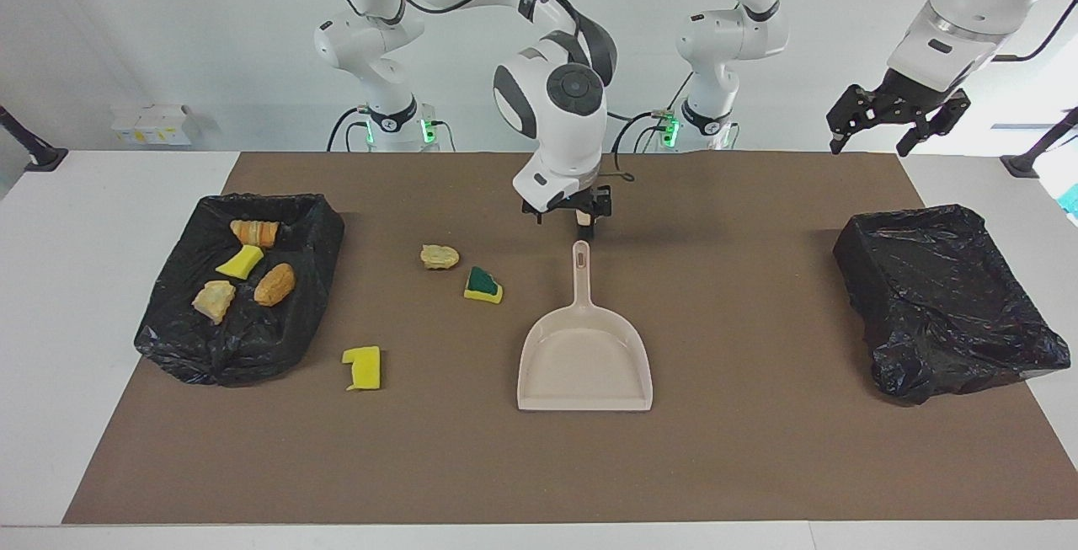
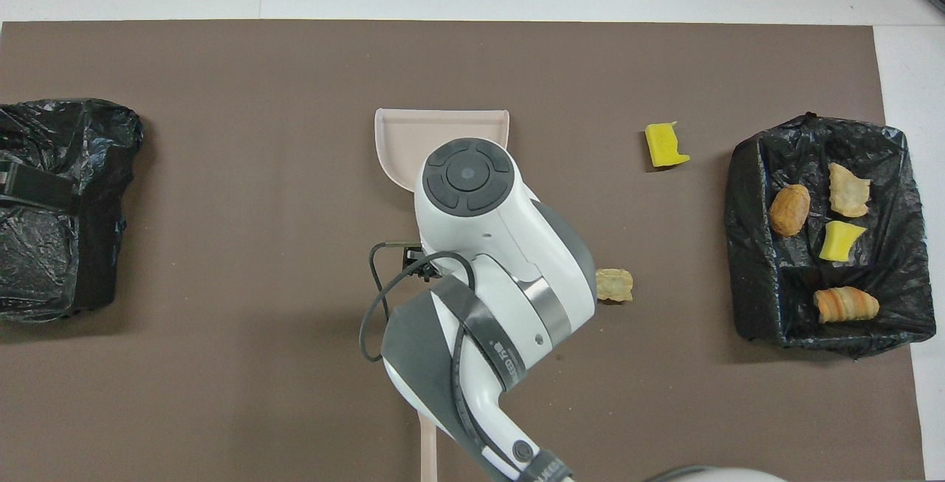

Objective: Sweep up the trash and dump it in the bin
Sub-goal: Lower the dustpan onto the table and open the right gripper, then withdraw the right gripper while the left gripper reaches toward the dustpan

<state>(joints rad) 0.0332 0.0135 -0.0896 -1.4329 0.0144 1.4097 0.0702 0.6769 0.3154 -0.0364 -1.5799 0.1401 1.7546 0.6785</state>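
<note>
The beige dustpan (image 1: pixel 585 360) lies flat on the brown mat, its handle (image 1: pixel 580 268) pointing toward the robots; in the overhead view only its mouth (image 2: pixel 406 135) shows past my right arm. My right gripper (image 1: pixel 566 215) hangs open just above the handle's end, holding nothing. Three pieces of trash lie on the mat: a tan lump (image 1: pixel 440 257), a green-topped wedge (image 1: pixel 482 285) and a yellow sponge piece (image 1: pixel 363 368). The bin (image 1: pixel 181 348) at the right arm's end holds several scraps. My left gripper (image 1: pixel 872 144) waits open in the air at its own end.
A second black-lined bin (image 1: pixel 943 297) stands at the left arm's end of the mat. A beige brush handle (image 2: pixel 427 452) lies on the mat nearer to the robots than the dustpan, mostly under my right arm. The yellow piece (image 2: pixel 666 145) lies beside the filled bin (image 2: pixel 746 246).
</note>
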